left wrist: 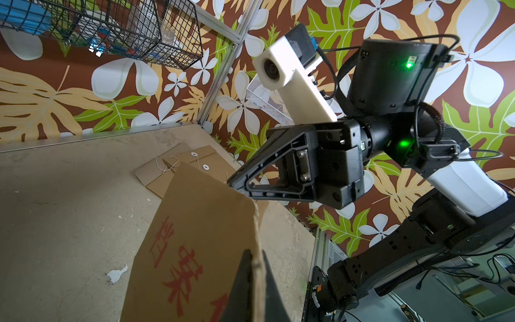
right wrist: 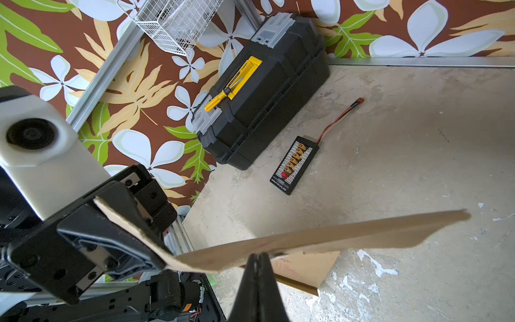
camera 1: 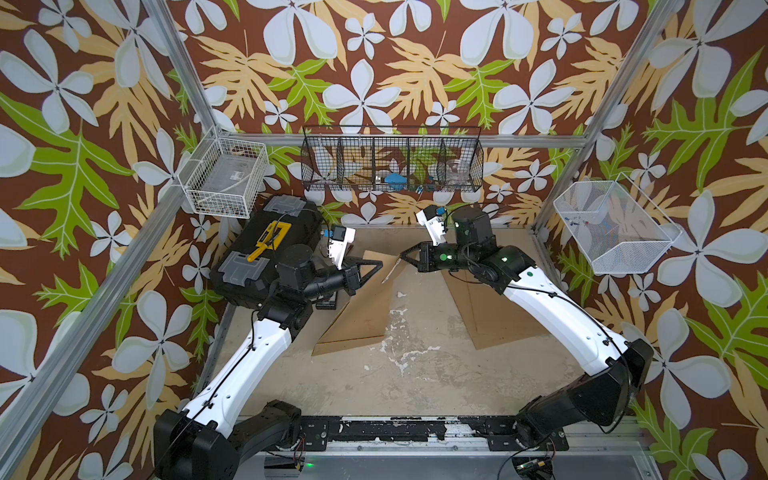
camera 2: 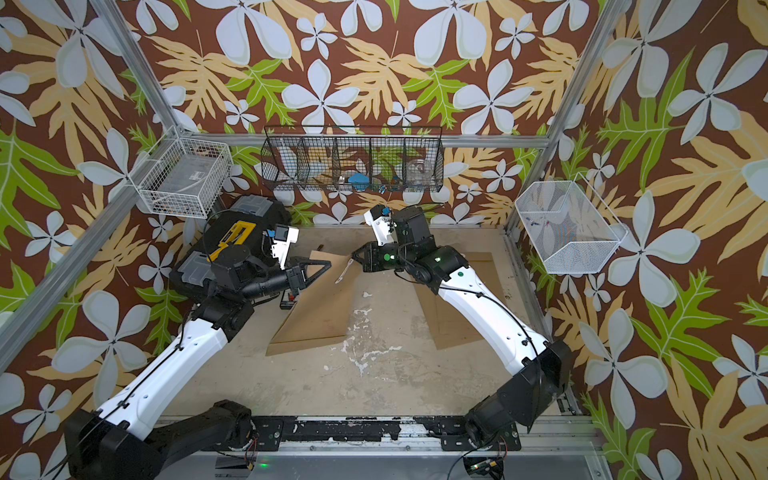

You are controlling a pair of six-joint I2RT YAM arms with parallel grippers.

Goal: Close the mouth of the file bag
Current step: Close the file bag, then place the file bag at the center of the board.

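Observation:
The file bag (camera 1: 353, 316) is a brown kraft envelope with red printed characters (left wrist: 192, 239). Its near end rests on the table and its far end is lifted between the two arms. My left gripper (camera 1: 379, 264) is shut on the raised edge; in the left wrist view its fingertips (left wrist: 245, 259) pinch the cardboard edge. My right gripper (camera 1: 402, 255) faces it from the right, shut on the same raised end, and the bag (right wrist: 334, 231) bends across its shut tips (right wrist: 257, 255). The bag's mouth is hidden.
A second brown envelope (camera 1: 494, 320) with string and white buttons (left wrist: 192, 154) lies under the right arm. A black toolbox (camera 1: 266, 245) with a yellow handle stands at the back left, with a black connector board (right wrist: 294, 164) beside it. Wire baskets (camera 1: 392, 164) hang on the walls.

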